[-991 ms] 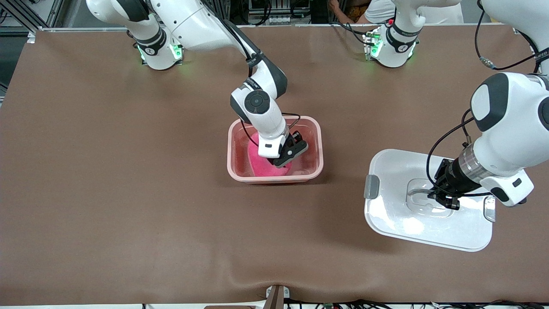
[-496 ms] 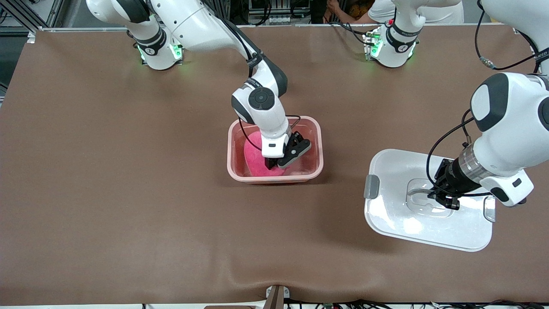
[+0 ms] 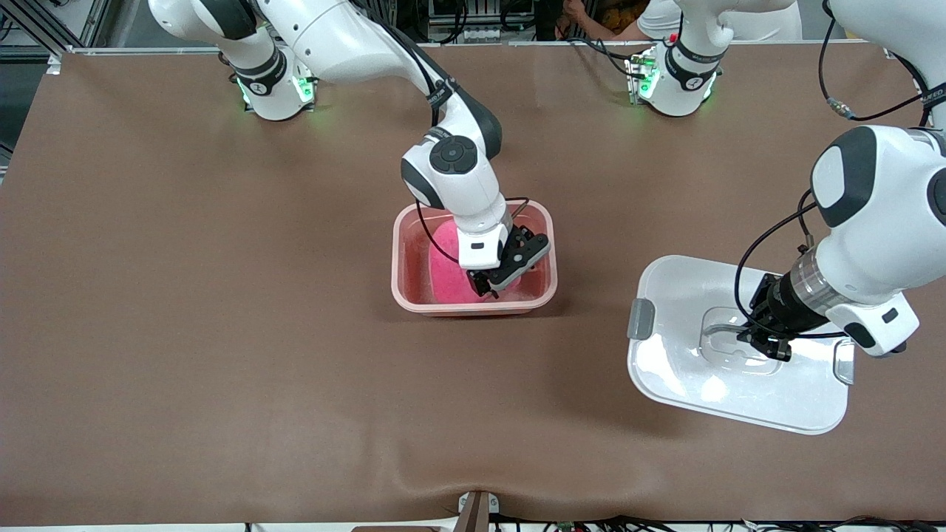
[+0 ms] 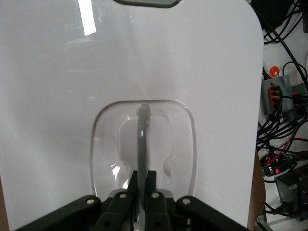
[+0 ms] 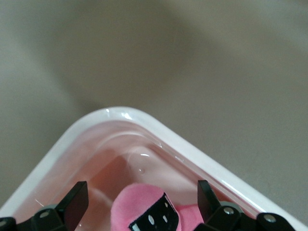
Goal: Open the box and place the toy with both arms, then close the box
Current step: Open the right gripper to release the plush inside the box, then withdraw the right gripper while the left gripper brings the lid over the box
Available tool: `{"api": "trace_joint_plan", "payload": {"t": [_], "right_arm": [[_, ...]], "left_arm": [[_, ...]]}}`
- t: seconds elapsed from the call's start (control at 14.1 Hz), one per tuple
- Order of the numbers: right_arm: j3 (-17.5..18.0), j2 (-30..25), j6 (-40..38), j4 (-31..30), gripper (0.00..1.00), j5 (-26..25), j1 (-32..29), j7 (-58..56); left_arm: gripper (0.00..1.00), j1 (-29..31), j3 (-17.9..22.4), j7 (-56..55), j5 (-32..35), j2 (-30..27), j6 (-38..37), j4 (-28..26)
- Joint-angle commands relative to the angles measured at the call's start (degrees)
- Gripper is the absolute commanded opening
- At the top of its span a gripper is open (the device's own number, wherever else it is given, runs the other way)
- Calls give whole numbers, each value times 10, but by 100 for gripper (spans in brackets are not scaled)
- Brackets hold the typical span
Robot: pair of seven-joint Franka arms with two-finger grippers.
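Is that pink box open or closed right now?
Open. The box has no lid on; the toy shows inside it. The lid is held above the table, apart from the box, at the left arm's end.

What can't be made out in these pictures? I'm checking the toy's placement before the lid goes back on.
- Toy: front view, the right arm and right hand cover most of it; the right wrist view cuts it off at the edge.
- Box floor: hidden under the toy and arm.
- Left hand shut on the lid's handle: the handle's gripped end is hidden between the fingers.
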Motion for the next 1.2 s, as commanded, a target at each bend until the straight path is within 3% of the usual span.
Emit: {"api": "trace_joint_plan", "payload": {"t": [0.0, 0.71, 0.99, 1.13], "right_arm": [[1, -44, -30, -7, 100, -5, -4, 5], [-1, -208, -336, -21, 100, -5, -198, -30], [-1, -261, -382, -62, 100, -4, -269, -29], [-1, -272, -423, -62, 100, -3, -308, -31]], "left_arm": [[0, 7, -5, 13, -10, -6, 4, -3], [0, 4, -6, 21, -12, -11, 4, -1], [0, -1, -6, 14, -15, -12, 4, -1], [0, -2, -8, 2, -47, -12, 4, 0]]}}
